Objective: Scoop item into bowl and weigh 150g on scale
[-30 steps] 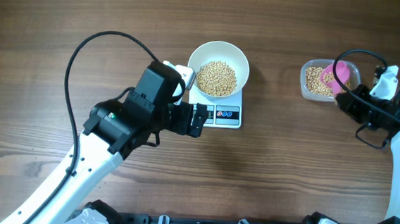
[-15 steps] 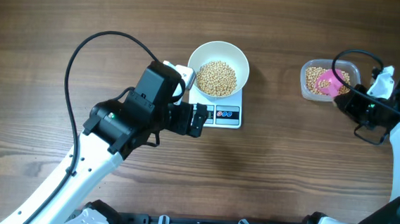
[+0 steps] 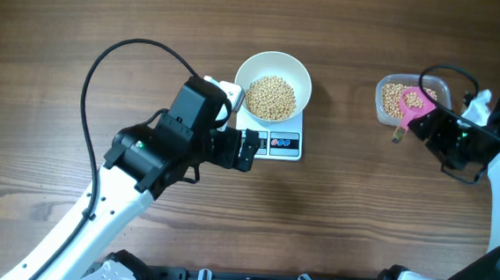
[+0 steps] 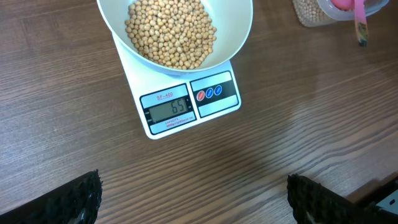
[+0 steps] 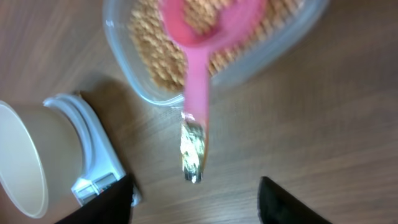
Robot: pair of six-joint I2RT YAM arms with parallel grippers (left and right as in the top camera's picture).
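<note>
We see the white bowl (image 3: 248, 69) standing on the digital scale (image 4: 186, 115) and covering its back part, with a heap of soybeans (image 3: 271, 97) inside. The display at the scale's front reads 65, as far as we can make out. By the scale's front left corner hangs the left pincer (image 4: 193, 199), its fingers spread full wide and holding nothing. Well to the right of the scale, a clear plastic tub (image 3: 381, 101) sits on the wooden desk (image 3: 332, 225) with more soybeans in it. A pink spoon (image 5: 199, 37) rests with its scoop among them, its handle jutting over the tub's rim. The right pincer (image 5: 196, 205) stands just beyond the tub from the scale, jaws parted. The handle's end lies just ahead of its fingers, ungripped.
</note>
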